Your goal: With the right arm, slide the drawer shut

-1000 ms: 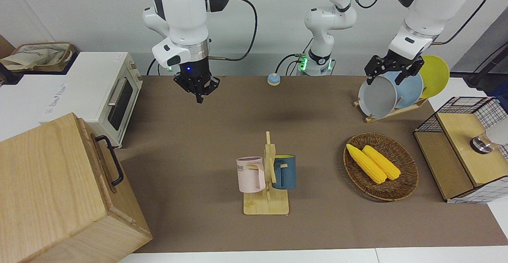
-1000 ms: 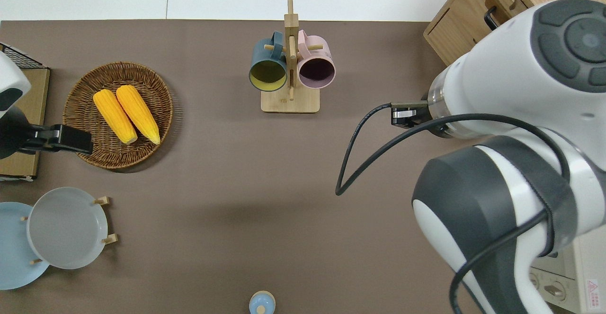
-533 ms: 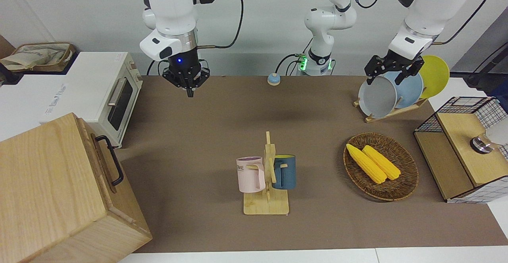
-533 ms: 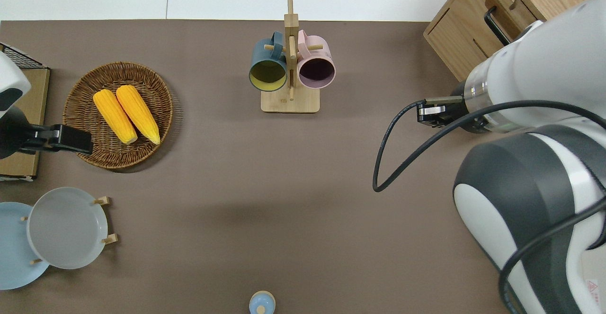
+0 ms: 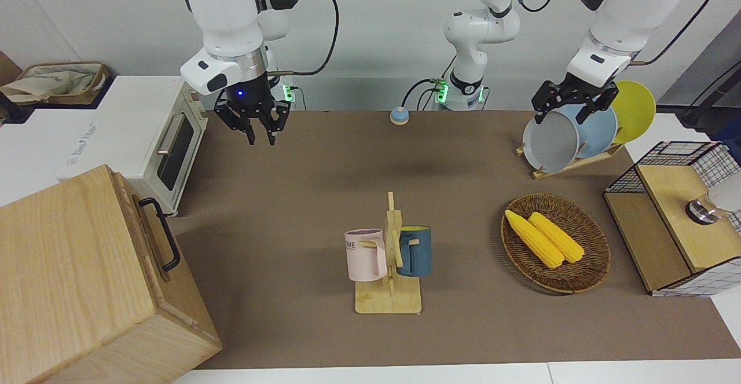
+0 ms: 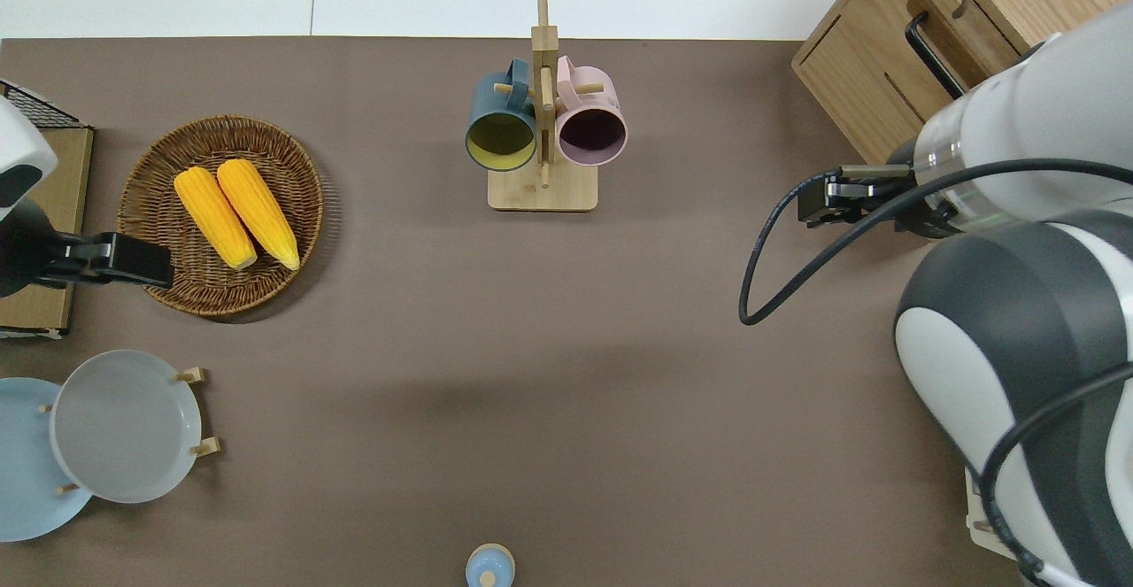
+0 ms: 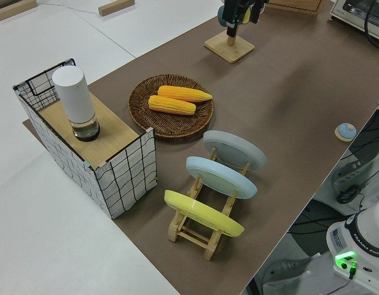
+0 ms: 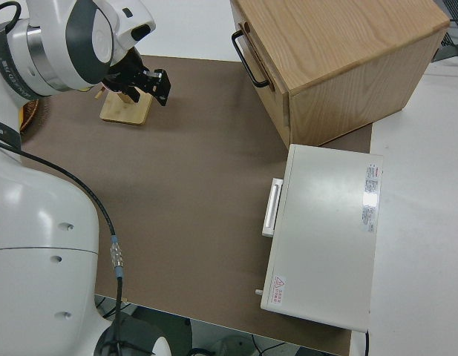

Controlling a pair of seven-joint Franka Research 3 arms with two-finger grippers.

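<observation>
The drawer (image 5: 151, 239) is the top panel of the pale wooden cabinet (image 5: 63, 280) at the right arm's end of the table. Its black loop handle (image 5: 163, 234) faces the table's middle. The panel stands out a little from the cabinet face, also in the overhead view (image 6: 921, 29) and the right side view (image 8: 264, 59). My right gripper (image 5: 260, 136) hangs open and empty, blue light lit, over bare mat between the cabinet's front and the toaster oven (image 5: 156, 135). It also shows in the right side view (image 8: 156, 87); in the overhead view my own arm hides part of it. The left arm is parked.
A wooden mug stand (image 5: 389, 291) with a pink and a blue mug stands mid-table. A wicker basket (image 5: 596, 274) holds two corn cobs. A plate rack (image 5: 564, 164), a wire-and-wood shelf box (image 5: 666, 227) and a small blue bell (image 5: 399, 116) are also on the table.
My right arm has swung toward the right arm's end of the table, nearer the toaster oven and cabinet. Its wrist has turned, so both fingers now show apart. The drawer has not moved.
</observation>
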